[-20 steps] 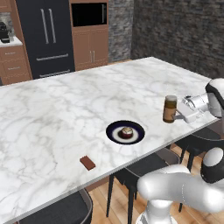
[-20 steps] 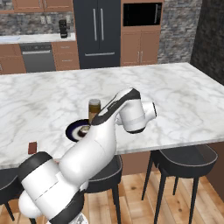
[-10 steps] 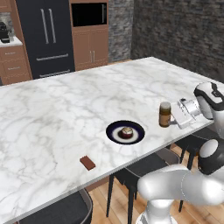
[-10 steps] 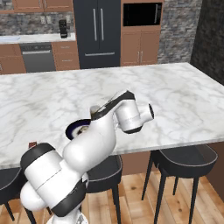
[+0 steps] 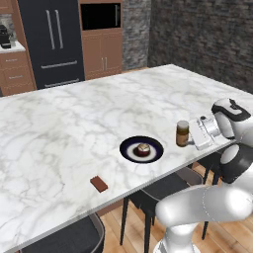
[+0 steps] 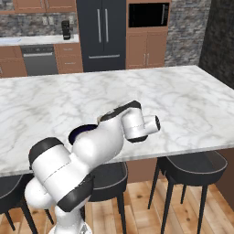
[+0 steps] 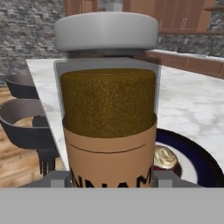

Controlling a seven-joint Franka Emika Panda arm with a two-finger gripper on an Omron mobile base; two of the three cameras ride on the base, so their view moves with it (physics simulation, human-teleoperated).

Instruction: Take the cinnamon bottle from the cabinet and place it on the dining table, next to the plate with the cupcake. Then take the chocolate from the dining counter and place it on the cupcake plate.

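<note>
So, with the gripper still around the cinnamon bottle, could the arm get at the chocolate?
Probably not yet: the gripper is shut on the cinnamon bottle; the chocolate lies unobstructed beyond the plate.

Place: home kitchen | Evidence: black double-door fridge (image 6: 103, 34); built-in microwave (image 6: 147, 14); reddish-brown wood cabinets (image 5: 103, 53); dishwasher (image 6: 38, 59); large white marble surface (image 5: 74, 128); dark bar stools (image 6: 191, 169); stone wall (image 5: 197, 39); wooden floor (image 6: 137, 205)
</note>
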